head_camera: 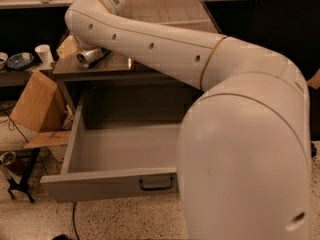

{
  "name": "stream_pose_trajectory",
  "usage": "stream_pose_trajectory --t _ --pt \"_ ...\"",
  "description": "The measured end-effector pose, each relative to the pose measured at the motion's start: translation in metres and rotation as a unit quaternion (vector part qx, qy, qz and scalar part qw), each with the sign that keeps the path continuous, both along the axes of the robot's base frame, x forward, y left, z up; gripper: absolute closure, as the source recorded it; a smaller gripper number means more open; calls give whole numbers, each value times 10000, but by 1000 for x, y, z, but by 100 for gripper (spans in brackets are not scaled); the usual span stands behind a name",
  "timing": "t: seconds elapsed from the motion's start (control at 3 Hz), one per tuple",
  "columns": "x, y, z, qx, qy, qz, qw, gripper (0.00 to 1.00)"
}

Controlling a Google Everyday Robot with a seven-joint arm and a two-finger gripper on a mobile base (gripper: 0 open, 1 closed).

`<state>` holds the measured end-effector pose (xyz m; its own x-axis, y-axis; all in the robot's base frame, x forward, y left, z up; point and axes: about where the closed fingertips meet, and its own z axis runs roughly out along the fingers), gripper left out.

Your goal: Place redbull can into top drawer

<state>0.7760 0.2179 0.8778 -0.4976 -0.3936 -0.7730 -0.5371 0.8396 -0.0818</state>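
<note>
The claw (99,55) is at the redbull can (88,58) on the surface (115,67); its grip, I cannot tell. Below, the open top drawer (100,184) has no can yet.

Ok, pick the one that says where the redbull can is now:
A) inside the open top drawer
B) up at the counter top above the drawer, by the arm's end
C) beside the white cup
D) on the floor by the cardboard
B: the redbull can lies on its side at the left end of the counter top, right at the gripper, which the arm mostly hides. It is not in the pulled-out top drawer.
</note>
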Motion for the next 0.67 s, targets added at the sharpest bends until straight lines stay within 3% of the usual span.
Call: stream_pose_trajectory --t 0.67 --pt "19 11 -36 -154 287 -143 9994 0"
